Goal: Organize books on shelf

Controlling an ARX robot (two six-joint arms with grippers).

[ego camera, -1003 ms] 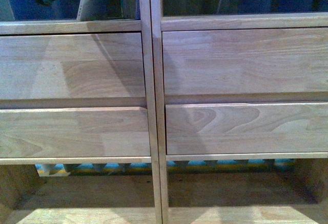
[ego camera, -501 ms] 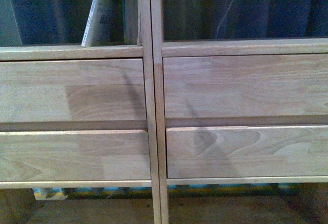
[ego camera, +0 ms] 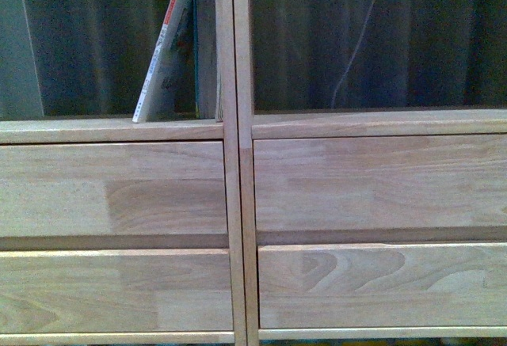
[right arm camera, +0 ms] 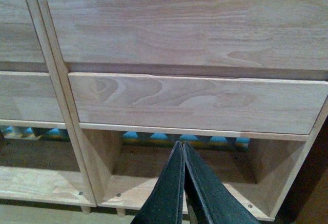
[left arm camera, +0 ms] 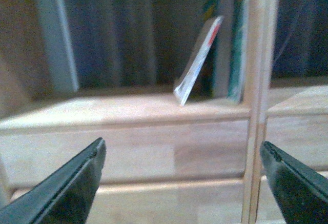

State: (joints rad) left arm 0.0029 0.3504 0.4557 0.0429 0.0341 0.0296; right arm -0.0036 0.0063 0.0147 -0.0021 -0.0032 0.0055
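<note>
White paperback (ego camera: 164,55) leans right in left open compartment of shelf (ego camera: 235,203), foot out left, top against upright books by centre post; teal book (left arm camera: 238,49) is one of them. Likely light, thin, floppy; cover probably slick. Best grip: free top edge or spine, pinching both faces.

Left gripper (left arm camera: 182,183) spread wide, empty, well short of book. Right gripper (right arm camera: 183,155) pressed together, empty, low by bottom compartment.

Spine text unreadable; left wrist view blurred; upright book count unclear.

We are seeing the shelf (ego camera: 238,132) running past every frame edge; the white book's (left arm camera: 197,60) cover characters are blurring beyond reading.
</note>
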